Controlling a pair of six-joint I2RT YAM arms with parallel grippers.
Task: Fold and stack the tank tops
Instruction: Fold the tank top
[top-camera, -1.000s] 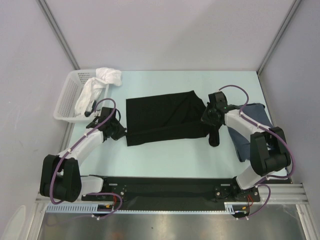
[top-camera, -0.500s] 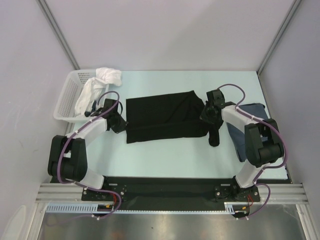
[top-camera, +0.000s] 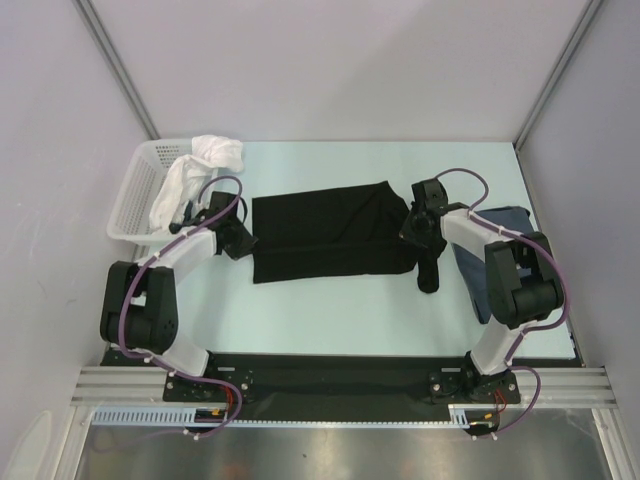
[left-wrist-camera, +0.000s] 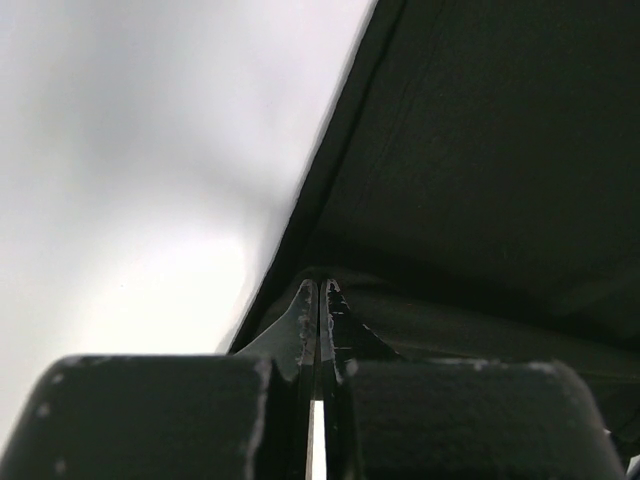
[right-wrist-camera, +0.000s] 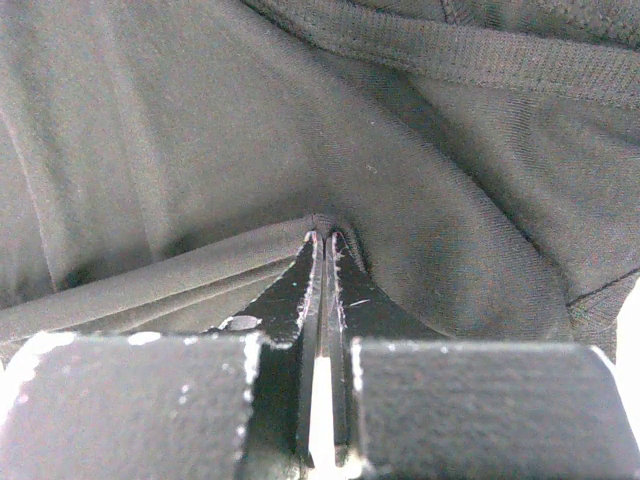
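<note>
The black tank top (top-camera: 325, 235) lies spread across the middle of the table, its near edge doubled over, one strap trailing toward the front at the right. My left gripper (top-camera: 244, 244) is shut on its left edge; in the left wrist view the black cloth (left-wrist-camera: 480, 200) is pinched at the closed fingertips (left-wrist-camera: 319, 290). My right gripper (top-camera: 410, 231) is shut on its right edge; the right wrist view shows a fold of the cloth (right-wrist-camera: 200, 180) nipped between the fingertips (right-wrist-camera: 322, 243). The slate-blue tank top (top-camera: 495, 250) lies folded at the right, partly under the right arm.
A white lattice basket (top-camera: 135, 200) stands at the back left with a white cloth (top-camera: 200, 160) hanging over its rim. Metal frame posts rise at the back corners. The arm bases sit on a black rail at the near edge.
Both grippers have moved only a little, still shut on the black tank top. The left arm has swung farthest, toward the basket.
</note>
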